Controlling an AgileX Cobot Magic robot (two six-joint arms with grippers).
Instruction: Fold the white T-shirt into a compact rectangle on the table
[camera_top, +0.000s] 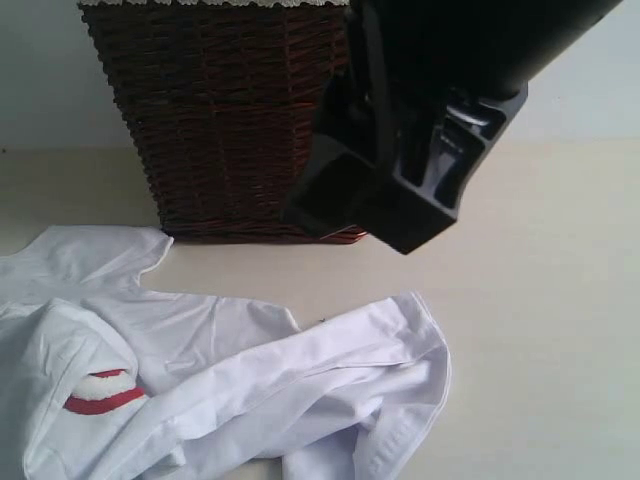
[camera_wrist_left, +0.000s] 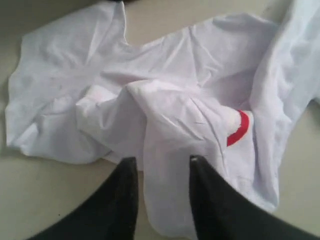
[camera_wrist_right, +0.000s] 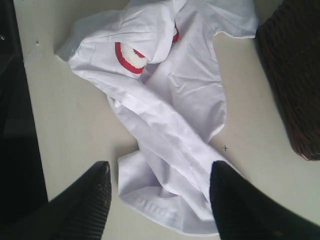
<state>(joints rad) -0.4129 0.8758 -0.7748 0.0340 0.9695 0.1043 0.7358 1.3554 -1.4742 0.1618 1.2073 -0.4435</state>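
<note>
The left gripper (camera_wrist_left: 164, 161) has its fingers parted, well above the crumpled white T-shirt (camera_wrist_left: 170, 100) (red lettering just beyond one fingertip). The right gripper (camera_wrist_right: 160, 172), partly open, hangs over the shirt's bunched end on the table (camera_wrist_right: 65, 130).

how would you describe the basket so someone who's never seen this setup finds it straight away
Start from the pale cream table and find the crumpled white T-shirt lying on it. Just beyond the shirt, farther back in the exterior view, stands the basket. It is the only dark brown woven thing, upright and boxy, unlike the soft white cloth and the smooth tabletop.
</note>
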